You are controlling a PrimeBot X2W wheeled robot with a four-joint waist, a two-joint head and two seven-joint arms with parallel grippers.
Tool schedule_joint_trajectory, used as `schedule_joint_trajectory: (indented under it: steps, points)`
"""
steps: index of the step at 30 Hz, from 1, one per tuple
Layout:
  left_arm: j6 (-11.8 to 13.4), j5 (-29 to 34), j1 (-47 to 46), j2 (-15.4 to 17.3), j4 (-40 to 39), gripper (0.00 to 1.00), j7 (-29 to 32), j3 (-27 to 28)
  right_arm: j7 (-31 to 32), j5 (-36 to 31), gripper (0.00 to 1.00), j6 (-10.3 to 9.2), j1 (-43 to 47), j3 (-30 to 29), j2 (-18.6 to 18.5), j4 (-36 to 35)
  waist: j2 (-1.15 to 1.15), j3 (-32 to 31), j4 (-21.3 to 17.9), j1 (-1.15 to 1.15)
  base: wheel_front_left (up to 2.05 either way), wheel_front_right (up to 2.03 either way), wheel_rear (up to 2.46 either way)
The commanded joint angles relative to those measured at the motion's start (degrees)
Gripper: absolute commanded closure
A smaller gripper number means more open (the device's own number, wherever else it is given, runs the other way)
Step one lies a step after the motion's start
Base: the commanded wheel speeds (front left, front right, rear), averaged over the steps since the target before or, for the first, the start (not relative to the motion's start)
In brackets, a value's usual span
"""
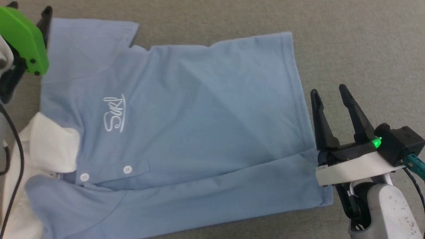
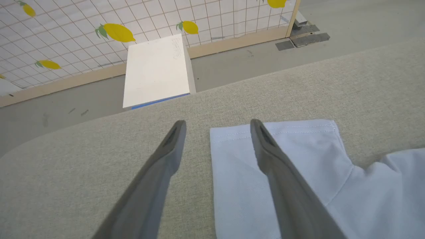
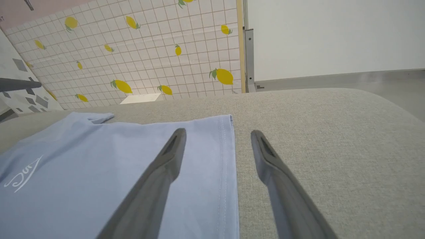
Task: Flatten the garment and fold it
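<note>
Head view: the light blue short-sleeved polo shirt with a white collar lies spread chest-up on the grey fabric-covered table, with some creases near the buttons. Left tool hovers beside the sleeve edge and right tool hovers just beyond the bottom hem. Both are spread wide and holding nothing. My guess is they're lined up to pinch opposite ends and tug it flat before folding.
</note>
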Motion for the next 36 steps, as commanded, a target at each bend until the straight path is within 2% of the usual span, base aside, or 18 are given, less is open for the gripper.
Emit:
schedule_joint_trajectory:
  steps: [1,4,13,18,19,20,21,23,29,33,36]
  points:
    - [1.22,-0.71,-1.87,0.66,0.38,0.00,2.68,0.47,-0.45,0.18,0.00,-0.08,-1.24,0.45,-0.02,-0.09,0.00,5.33,-5.09,-0.01,0.00,0.00,0.00]
    - [5.63,-0.90,-3.97,1.25,0.38,0.00,7.91,1.85,-0.76,1.07,0.00,-0.08,-2.18,1.50,-0.02,0.36,0.00,7.02,-6.54,-0.01,0.00,0.00,0.00]
    - [14.83,-2.02,-3.38,4.60,-4.04,0.00,25.82,3.08,-2.21,2.59,0.00,-0.08,-3.60,3.35,-0.02,2.13,0.00,9.65,-8.97,-0.01,0.00,0.00,0.00]
    - [18.33,-1.23,-0.37,7.80,-7.79,0.00,31.43,3.39,-2.53,2.86,0.00,-0.08,-3.88,3.72,-0.02,2.94,0.00,10.17,-9.39,-0.01,0.00,0.00,0.00]
    - [18.91,-1.76,0.40,8.08,-8.59,0.49,32.53,3.76,-2.48,2.81,0.00,-0.08,-3.92,3.78,-0.02,3.10,0.00,10.20,-9.41,-0.01,0.00,0.00,0.00]
    - [19.11,-2.10,0.98,8.32,-9.39,0.67,33.13,3.95,-2.44,2.75,0.00,-0.08,-3.98,3.80,-0.02,3.19,0.00,10.22,-9.41,-0.01,0.00,0.00,0.00]
    - [19.30,-1.90,1.55,8.93,-10.44,1.00,33.06,4.13,-2.41,2.69,0.00,-0.08,-4.13,3.78,-0.02,3.30,0.00,10.25,-9.39,-0.01,0.00,0.00,0.00]
    - [19.32,-1.60,2.44,9.75,-11.75,1.00,32.63,4.28,-2.27,2.42,0.00,-0.08,-4.51,3.86,-0.02,3.45,0.00,10.24,-9.32,-0.01,0.00,0.00,0.00]
    - [18.29,-2.31,3.62,9.48,-13.46,1.00,29.44,4.84,-1.69,0.48,0.00,-0.08,-9.11,4.88,-0.12,2.88,0.00,10.09,-8.81,-0.01,0.00,0.00,0.00]
    - [17.43,-2.82,3.28,8.98,-13.16,1.00,27.74,4.96,0.40,-1.15,0.00,-0.08,-17.26,5.51,-0.16,3.69,0.00,10.20,-8.46,-0.01,0.00,0.00,0.00]
    - [16.64,-2.97,2.49,8.67,-12.74,1.00,26.70,4.79,4.60,-1.22,0.00,-0.08,-24.89,6.31,-0.13,7.31,0.00,10.51,-8.03,-0.01,0.00,0.00,0.00]
